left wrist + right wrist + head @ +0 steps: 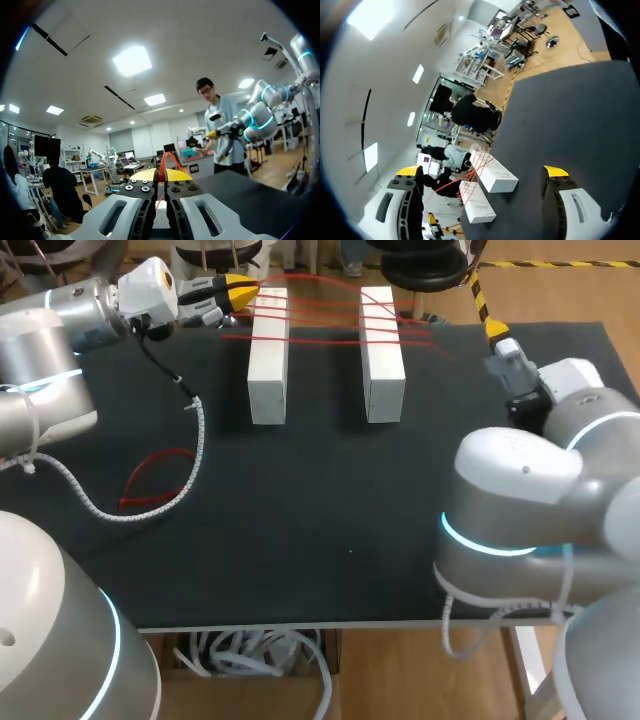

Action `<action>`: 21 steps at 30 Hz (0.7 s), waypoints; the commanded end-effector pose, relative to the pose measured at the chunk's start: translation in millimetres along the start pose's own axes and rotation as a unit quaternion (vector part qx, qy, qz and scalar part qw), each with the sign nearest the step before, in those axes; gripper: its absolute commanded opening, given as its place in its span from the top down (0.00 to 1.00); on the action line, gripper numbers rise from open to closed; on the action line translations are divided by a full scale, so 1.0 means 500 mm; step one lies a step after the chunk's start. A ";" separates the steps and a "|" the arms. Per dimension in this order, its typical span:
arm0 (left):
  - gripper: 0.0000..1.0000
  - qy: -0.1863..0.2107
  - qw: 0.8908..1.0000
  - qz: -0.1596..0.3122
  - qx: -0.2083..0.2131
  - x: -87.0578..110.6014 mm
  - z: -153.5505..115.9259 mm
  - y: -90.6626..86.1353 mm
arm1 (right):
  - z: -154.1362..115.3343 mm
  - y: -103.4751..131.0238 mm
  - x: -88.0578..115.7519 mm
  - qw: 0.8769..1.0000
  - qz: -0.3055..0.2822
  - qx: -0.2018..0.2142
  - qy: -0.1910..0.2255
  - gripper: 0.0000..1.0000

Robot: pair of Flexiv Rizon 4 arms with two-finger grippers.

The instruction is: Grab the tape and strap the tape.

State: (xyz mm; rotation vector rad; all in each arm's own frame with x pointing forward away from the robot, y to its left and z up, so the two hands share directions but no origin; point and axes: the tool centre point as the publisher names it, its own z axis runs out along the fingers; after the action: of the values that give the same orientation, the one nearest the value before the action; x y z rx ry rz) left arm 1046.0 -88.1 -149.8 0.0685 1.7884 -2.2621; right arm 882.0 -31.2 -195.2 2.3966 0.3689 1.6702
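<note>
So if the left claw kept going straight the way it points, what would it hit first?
Probably nothing near: the left white block, wrapped with red tape, is lower than the left claw. The claw points slightly upward, so it would pass above it.

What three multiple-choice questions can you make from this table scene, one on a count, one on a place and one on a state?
1. How many white rectangular blocks stand on the black table mat?
A one
B two
C three

2. Where does the loose loop of red tape lie?
A on a block
B between the blocks
C on the mat, to the outer side of one block

3. How is the right gripper?
A open and empty
B shut on tape
C shut on a block

Answers:
1. B, two blocks stand side by side.
2. C, the loop lies on bare mat beyond the left-hand block.
3. A, its fingers stand wide apart with nothing between.
</note>
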 end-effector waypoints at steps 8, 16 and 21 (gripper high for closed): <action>1.00 0.000 1.000 0.001 0.002 -0.001 0.000 0.003 | 0.005 -0.090 0.003 0.982 0.143 -0.102 0.063 0.00; 1.00 0.000 1.000 0.001 0.002 -0.001 0.000 0.003 | 0.006 -0.092 0.010 0.982 0.151 -0.096 0.054 0.00; 1.00 0.000 1.000 0.001 0.002 -0.001 0.000 0.003 | 0.006 -0.092 0.010 0.982 0.151 -0.096 0.054 0.00</action>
State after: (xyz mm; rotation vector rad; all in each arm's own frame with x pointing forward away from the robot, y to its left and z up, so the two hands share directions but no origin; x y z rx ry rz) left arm 1046.0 -88.1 -149.8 0.0685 1.7884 -2.2621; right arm 880.8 9.4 -209.5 2.3409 -0.0933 1.9093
